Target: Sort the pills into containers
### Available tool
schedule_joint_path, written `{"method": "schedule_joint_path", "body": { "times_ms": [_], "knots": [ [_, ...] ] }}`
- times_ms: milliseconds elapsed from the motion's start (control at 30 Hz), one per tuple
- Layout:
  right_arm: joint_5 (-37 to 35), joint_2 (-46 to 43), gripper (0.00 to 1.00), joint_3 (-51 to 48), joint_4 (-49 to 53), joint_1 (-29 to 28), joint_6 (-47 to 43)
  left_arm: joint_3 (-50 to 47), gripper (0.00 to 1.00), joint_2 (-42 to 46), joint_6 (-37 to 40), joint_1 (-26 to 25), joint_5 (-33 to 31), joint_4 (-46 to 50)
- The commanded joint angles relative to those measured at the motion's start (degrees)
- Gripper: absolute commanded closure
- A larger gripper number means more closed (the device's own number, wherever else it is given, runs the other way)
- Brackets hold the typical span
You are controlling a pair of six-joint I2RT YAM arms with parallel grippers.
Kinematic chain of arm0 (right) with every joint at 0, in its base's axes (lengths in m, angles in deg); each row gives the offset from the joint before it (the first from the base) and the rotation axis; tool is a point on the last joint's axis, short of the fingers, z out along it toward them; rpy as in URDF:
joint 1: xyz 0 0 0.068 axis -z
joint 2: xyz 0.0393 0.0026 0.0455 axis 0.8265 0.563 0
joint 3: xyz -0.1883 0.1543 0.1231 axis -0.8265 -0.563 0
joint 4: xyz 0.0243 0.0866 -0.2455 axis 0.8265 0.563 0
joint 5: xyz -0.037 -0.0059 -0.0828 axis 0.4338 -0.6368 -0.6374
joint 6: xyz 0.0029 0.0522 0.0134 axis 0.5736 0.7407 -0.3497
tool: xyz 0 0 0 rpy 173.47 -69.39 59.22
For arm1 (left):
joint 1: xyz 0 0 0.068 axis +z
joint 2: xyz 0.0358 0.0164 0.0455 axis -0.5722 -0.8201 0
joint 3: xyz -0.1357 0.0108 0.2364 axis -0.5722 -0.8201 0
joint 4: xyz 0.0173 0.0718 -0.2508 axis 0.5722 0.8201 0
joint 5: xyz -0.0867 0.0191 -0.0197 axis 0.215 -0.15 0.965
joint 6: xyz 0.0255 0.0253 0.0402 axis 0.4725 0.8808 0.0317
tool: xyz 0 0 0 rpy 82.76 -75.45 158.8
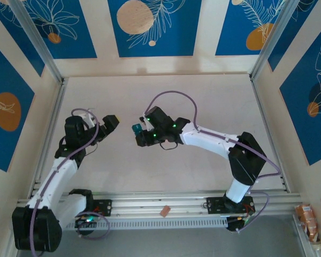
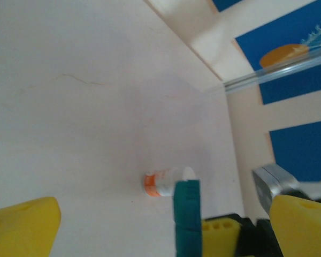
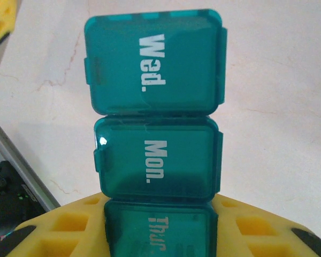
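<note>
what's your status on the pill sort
Left gripper open, holding nothing. Right gripper shut on teal pill organiser, lids closed. White bottle lying on table nearby.

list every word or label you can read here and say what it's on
"Wed." on the top lid of the teal pill organiser
"Mon." on the middle lid
"Thur" on the bottom lid, faint, its end unclear
Orange label on the small white bottle: too blurred to read
</note>
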Motion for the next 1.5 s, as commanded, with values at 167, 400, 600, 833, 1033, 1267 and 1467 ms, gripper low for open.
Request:
{"method": "schedule_joint_path", "body": {
  "times_ms": [167, 400, 600, 833, 1033, 1267, 1467],
  "knots": [
    [3.62, -1.48, 0.68, -2.24, -3.06, 0.51, 1.97, -1.25, 0.0, 1.28, -5.59, -7.97, -0.99, -5.3],
    [3.54, -1.4, 0.68, -2.74, -3.96, 0.51, 2.96, -0.59, 0.0, -1.34, -6.63, -14.08, -3.99, -7.3],
    [3.46, -1.39, 0.68, -2.64, -3.88, 0.6, 3.09, -0.48, 0.0, -3.25, -8.5, -16.6, -4.97, -10.83],
    [3.88, -1.13, 0.68, -2.61, -3.88, 0.62, 3.38, 0.45, 0.0, -4.34, -9.02, -17.97, -5.56, -12.24],
    [4.1, -1.12, 0.68, -2.67, -3.96, 0.51, 3.57, 0.72, 0.0, -4.97, -9.66, -18.71, -5.85, -13.49],
    [4.32, -0.76, 0.68, -2.73, -4.12, 0.35, 3.73, 1.41, 0.0, -5.26, -10.05, -19.52, -6.28, -14.17],
    [4.49, -0.44, 0.68, -3.17, -4.73, -0.1, 4.1, 1.51, 0.0, -5.66, -10.2, -19.9, -6.72, -14.53]
  ]
}}
